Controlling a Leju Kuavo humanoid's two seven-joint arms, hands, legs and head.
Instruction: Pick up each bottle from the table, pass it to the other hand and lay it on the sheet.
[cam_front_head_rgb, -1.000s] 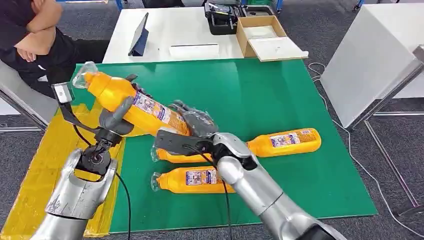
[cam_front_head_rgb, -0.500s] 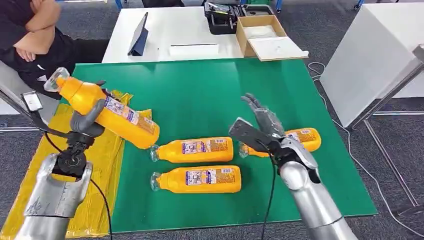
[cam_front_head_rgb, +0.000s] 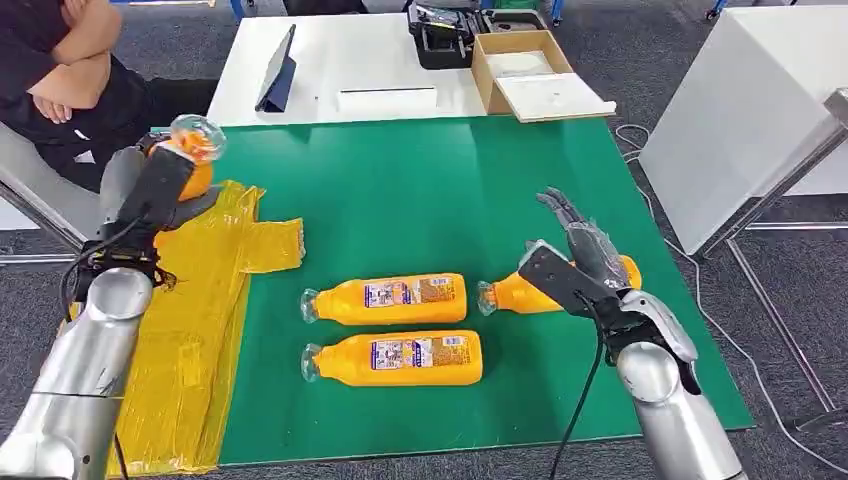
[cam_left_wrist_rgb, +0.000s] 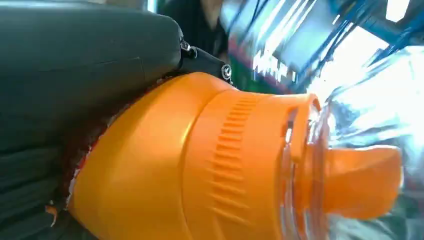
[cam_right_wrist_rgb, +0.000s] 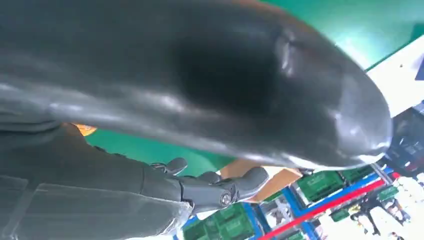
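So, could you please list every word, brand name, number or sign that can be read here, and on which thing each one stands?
None can be read.
Label on the upper lying bottle: printed, too small to read.
Label on the lower lying bottle: printed, too small to read.
Bottle held by the left hand: no label visible.
Bottle behind the right hand: label hidden.
Cardboard box: no readable print.

arms: silver metal shells, scuffed
hands: left hand (cam_front_head_rgb: 150, 190) and right hand (cam_front_head_rgb: 585, 262) grey, dark fingers (cam_right_wrist_rgb: 220, 187)
cables: black, along wrists
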